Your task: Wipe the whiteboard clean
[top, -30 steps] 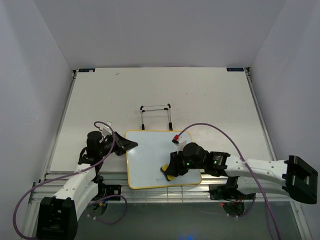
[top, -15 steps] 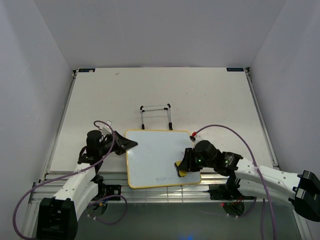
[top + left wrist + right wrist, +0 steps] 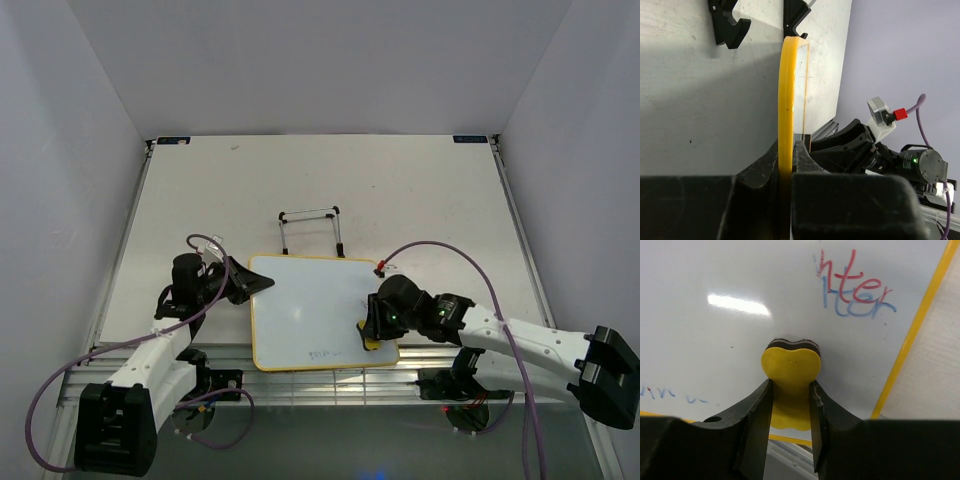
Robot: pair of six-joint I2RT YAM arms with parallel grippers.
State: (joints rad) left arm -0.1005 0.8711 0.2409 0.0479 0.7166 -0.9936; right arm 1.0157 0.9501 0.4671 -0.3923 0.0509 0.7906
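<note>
The whiteboard, white with a thin yellow frame, is held tilted near the table's front edge. My left gripper is shut on its left rim; in the left wrist view the yellow frame runs edge-on between the jaws of that gripper. My right gripper is shut on a yellow eraser and presses it on the board's near right part. Red and blue writing stands just beyond the eraser. Faint blue marks show near the front edge.
The black wire stand stands on the table just behind the board. Its black feet show at the top of the left wrist view. The table's front rail lies right below the board. My right arm shows beyond the board.
My right gripper has slid the eraser from the board's lower middle to its lower right part. Faint marks show where it was. The board has shifted a little.
</note>
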